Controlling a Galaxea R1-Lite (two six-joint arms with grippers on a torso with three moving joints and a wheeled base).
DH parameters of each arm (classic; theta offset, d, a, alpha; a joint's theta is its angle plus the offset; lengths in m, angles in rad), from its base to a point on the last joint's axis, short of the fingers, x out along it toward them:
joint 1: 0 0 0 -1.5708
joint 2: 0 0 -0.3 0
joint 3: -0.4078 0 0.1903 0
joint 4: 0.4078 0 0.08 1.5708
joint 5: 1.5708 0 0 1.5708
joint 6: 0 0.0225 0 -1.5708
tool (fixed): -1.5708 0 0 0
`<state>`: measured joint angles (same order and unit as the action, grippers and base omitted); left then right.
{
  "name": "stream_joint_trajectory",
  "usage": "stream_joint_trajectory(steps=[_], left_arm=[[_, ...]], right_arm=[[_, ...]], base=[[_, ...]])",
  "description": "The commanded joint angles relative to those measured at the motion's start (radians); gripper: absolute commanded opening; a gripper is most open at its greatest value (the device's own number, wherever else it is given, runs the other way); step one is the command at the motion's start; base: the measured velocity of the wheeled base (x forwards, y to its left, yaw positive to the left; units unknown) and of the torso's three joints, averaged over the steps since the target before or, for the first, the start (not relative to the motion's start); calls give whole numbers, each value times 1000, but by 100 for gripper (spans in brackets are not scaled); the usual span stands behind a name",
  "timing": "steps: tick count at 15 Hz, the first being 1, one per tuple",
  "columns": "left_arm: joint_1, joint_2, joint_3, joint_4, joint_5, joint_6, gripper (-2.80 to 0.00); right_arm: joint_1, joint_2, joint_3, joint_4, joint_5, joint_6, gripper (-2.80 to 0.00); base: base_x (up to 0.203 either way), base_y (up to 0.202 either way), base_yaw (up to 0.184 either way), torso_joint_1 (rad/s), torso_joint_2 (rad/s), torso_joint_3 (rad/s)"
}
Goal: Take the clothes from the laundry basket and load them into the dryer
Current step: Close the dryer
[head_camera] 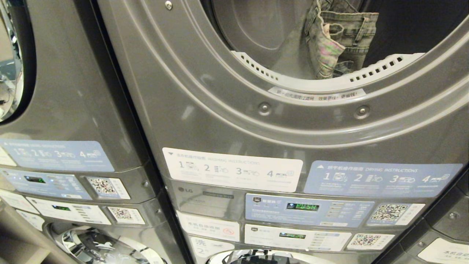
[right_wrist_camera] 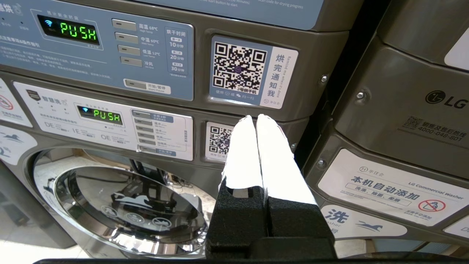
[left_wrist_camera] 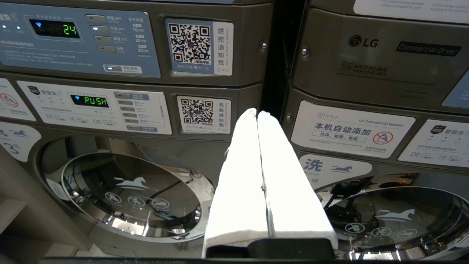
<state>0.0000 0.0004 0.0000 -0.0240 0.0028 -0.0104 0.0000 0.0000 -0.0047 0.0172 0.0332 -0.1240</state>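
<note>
One garment (head_camera: 339, 40), of faded denim with a patterned lining, was seen inside the open drum of the dryer (head_camera: 256, 121), draped at the front of the drum, just behind the perforated white rim (head_camera: 381, 69) at the right of the opening. No laundry basket was shown in any view, so the number of clothes left to load could not be counted.

The left gripper (left_wrist_camera: 257, 113) was closed with its two white-covered fingers pressed together and nothing held; it was pointed at the seam between the left and middle machine stacks, below the dryer. The right gripper (right_wrist_camera: 253, 118) was likewise closed and empty, directed at the QR label (right_wrist_camera: 220, 141) of the middle stack's lower panel. Neither arm appeared in the head view.

The step in hand was judged to be a return to the basket for the next garment, or the end of loading. For this to be done well, the garment would best be pushed deeper, since cloth left at the rim may be caught by the door; the gripper should be opened before descent.

Counted in the head view: one garment, two stacks and the edge of a third at the far right. Two displays (head_camera: 302, 206) were lit on the middle stack, and one lower door glass (left_wrist_camera: 132, 194) was seen per stack.
</note>
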Motion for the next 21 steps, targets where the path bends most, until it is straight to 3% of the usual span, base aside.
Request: stream_joint_trajectory(steps=[1,4,14,21], left_arm=[[0,-2,2,-1,0,0,-280],[0,-2,2,-1,0,-2,-280],[0,-2,2,-1,0,-2,-280],[0,-2,1,-1,2,-1,-280]], right_arm=[[0,-2,0,0,1,0,-280],[0,-2,0,0,1,1,-280],[0,-2,-1,1,-1,3,-280],[0,-2,-1,1,-2,18,-280]], base=[[0,0,0,0,0,0],[-21,0,0,2,1,1],[-187,0,1,2,2,4],[-13,0,0,-1,0,0]])
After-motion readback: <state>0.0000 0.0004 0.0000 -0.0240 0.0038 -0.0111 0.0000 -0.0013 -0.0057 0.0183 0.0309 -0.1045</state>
